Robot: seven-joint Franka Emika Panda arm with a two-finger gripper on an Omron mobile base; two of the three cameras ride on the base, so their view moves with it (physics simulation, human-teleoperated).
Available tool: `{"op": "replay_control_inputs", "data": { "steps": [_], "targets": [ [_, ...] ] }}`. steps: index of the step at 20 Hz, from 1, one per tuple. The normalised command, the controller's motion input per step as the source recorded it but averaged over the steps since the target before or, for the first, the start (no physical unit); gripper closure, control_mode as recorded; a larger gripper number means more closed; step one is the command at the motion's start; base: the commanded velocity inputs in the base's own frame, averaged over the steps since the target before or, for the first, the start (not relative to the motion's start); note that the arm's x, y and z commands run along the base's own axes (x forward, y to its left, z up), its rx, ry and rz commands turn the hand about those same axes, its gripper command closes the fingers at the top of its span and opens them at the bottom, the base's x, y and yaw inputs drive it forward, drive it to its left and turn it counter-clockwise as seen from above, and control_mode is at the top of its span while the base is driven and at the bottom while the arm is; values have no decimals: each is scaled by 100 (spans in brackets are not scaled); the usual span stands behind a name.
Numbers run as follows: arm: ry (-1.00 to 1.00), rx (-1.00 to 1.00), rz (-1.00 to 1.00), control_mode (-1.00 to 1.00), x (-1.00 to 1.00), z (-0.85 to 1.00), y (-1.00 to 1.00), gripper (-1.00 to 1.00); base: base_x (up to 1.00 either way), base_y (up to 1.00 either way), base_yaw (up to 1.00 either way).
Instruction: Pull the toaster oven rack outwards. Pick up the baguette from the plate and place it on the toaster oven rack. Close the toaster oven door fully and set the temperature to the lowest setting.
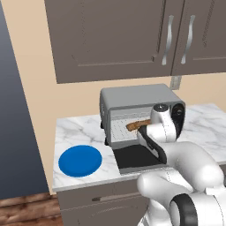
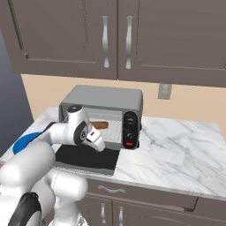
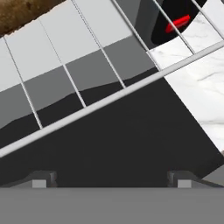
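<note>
Now past the loading: baguette [image 1: 138, 125] lying on the toaster oven rack [image 3: 100, 101], plate [image 1: 80, 160] bare on the counter [image 2: 181, 152] to the left of the toaster oven [image 2: 103, 115], close beside it. Toaster oven door [image 1: 137, 157] dropped flat toward the robot, dark glass facing up. Gripper [image 3: 111, 180] spread wide, pinching nothing, hovering just over the door pane in front of the rack's front bar, as the hand view gives it.

Judged step in hand: closing the door. To do it well:

- Back away from the rack first, so neither fingertip catches the front wire
- Check whether the rack stands out past the cavity mouth; hand view suggests the front bar overhangs the door, and a proud rack would likely stop the door short of full closure, so probably needs a nudge inward
- Get under or behind the door's free edge, the edge nearest the robot, rather than pressing on the glass from above
- Sweep up and forward along the hinge arc, not straight ahead, to avoid shoving the whole oven back on the marble
- Finish with a firm push against the frame until flush

Then on to the knobs [image 2: 131, 127] on the dark right-hand panel [image 2: 130, 130], above the red button [image 2: 129, 144]; which knob governs temperature too small to tell
</note>
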Motion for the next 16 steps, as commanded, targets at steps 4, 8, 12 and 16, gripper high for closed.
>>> {"op": "replay_control_inputs", "data": {
  "steps": [4, 8, 12, 16],
  "targets": [
    [-5, 0, 0, -100, 24, -11, 0, -100, 0, 0, 0],
    [-9, -1, 0, -100, 22, -10, 4, -100, 0, 0, 0],
    [-11, -1, 0, -100, 23, -6, 8, -100, 0, 0, 0],
    [-13, 0, 0, -100, 29, -2, 10, -100, 0, 0, 0]
  ]
}}
